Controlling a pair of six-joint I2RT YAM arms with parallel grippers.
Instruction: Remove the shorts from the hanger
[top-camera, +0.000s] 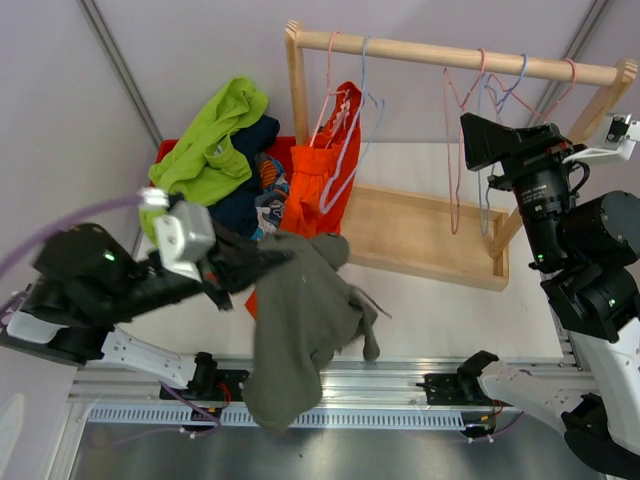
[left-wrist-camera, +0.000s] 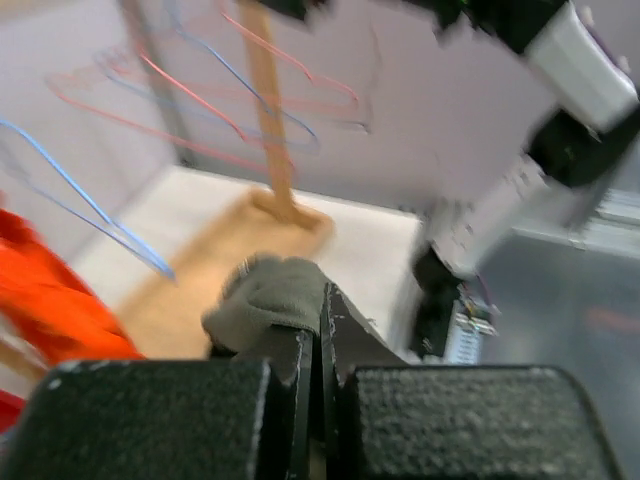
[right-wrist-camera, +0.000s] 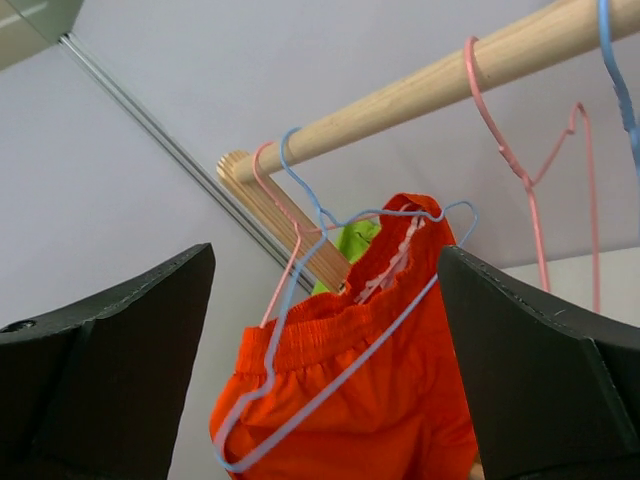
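Grey shorts (top-camera: 300, 330) nearest, dangling over the near edge of the tabletop (top-camera: 440, 305) from the left gripper (top-camera: 262, 262), fingers pressed together on a fold of cloth. Held clear of the rack, probably for dropping on the heap.

Right gripper (right-wrist-camera: 325, 330) spread wide, aimed at the orange shorts (right-wrist-camera: 350, 400) hung from pink and blue hangers on the wooden rail (top-camera: 450, 55); likely next to come off.

Lime green shorts (top-camera: 210, 135), navy shorts (top-camera: 250, 150) and print shorts (top-camera: 270, 190) heaped at left. Print pair mostly buried. Orange hem hidden behind grey cloth. Left wrist view blurred. Unclear which hanger carries the orange pair.
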